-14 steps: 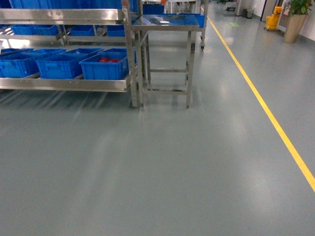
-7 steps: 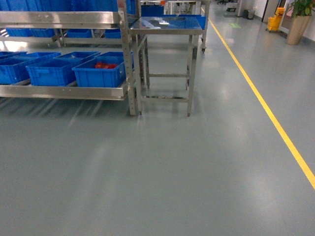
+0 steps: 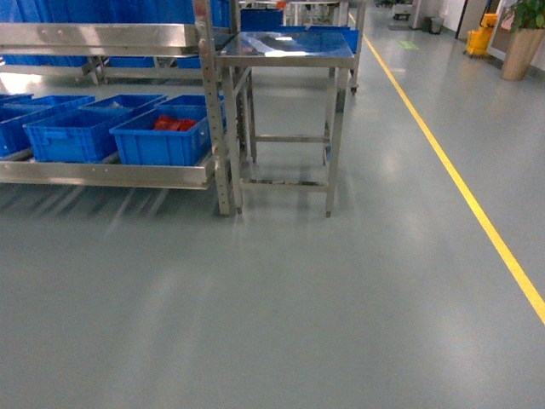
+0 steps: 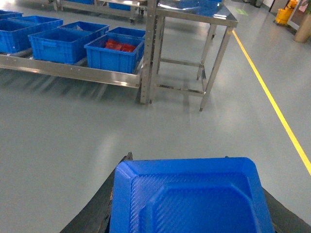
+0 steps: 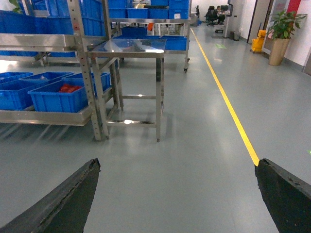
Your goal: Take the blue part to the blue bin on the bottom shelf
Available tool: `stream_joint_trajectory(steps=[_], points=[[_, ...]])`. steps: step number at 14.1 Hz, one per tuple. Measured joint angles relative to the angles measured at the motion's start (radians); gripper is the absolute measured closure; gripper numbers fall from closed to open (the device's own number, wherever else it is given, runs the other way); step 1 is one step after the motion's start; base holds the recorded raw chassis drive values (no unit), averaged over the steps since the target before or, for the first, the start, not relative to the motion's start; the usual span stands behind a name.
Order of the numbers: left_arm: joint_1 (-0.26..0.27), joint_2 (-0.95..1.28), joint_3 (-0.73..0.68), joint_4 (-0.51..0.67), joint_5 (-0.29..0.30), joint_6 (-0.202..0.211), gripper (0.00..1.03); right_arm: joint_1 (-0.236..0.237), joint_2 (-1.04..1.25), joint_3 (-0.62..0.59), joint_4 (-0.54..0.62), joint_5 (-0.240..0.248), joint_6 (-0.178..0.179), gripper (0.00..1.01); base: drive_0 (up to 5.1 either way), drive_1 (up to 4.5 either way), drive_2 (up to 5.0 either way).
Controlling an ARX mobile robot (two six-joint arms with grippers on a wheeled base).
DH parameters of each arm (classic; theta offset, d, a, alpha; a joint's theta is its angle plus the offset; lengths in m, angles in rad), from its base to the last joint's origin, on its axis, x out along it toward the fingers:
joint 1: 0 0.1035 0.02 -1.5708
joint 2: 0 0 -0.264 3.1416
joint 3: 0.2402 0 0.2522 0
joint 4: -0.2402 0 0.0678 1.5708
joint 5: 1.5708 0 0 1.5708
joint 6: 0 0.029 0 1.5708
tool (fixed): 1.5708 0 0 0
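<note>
Early in the task: standing off from the bottom shelf (image 3: 106, 175) with its blue bins (image 3: 162, 145), right claw (image 5: 177, 194) wide open and empty, left claw (image 4: 189, 213) around the blue part (image 4: 192, 199), grip hidden.

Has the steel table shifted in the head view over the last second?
Yes. The steel table sits lower in frame, its feet further down the floor, and the yellow line nearly in place; so probably the camera moved.
</note>
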Motion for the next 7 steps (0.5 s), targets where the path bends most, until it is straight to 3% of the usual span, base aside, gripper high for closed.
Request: stream_joint_trajectory(steps=[7], points=[[0.0, 0.0, 0.0, 0.004, 0.0, 0.0, 0.6, 0.0, 0.0, 0.0, -0.001, 0.0, 0.0, 0.03, 0.0, 3.97, -4.0]])
